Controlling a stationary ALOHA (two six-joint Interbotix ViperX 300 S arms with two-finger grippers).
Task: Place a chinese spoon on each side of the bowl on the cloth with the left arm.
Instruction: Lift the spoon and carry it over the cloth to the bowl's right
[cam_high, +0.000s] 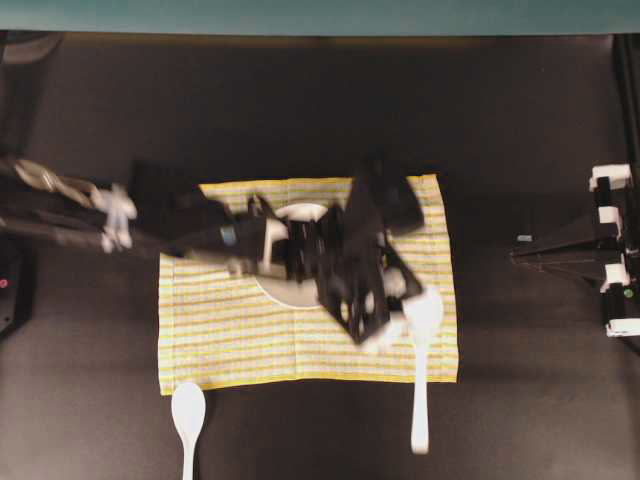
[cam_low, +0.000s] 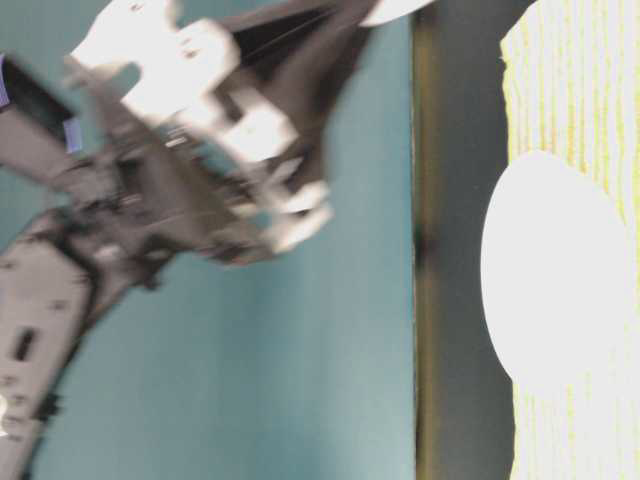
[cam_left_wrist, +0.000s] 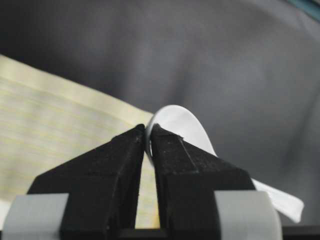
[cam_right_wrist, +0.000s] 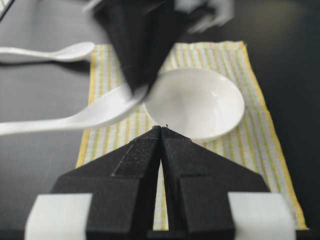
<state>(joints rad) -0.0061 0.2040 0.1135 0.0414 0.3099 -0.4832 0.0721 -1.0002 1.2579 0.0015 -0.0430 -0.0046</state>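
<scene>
White spoon (cam_high: 421, 345) is pinched at the bowl end by the left claw (cam_high: 385, 335), jaws nearly shut on its rim, handle trailing out past the cloth edge. Right claw (cam_right_wrist: 161, 131) is closed on nothing, parked well off to the side. Second spoon (cam_high: 187, 415) lies on the table just off the cloth's near left corner. Bowl (cam_right_wrist: 197, 102) sits mid-cloth (cam_high: 230, 330), left arm (cam_high: 180, 235) stretched over it. Risk: thin edge grip on glossy ceramic, so the spoon could pivot or slip if swung; handle might clip the bowl or drag the cloth. No readable writing or brand anywhere.
</scene>
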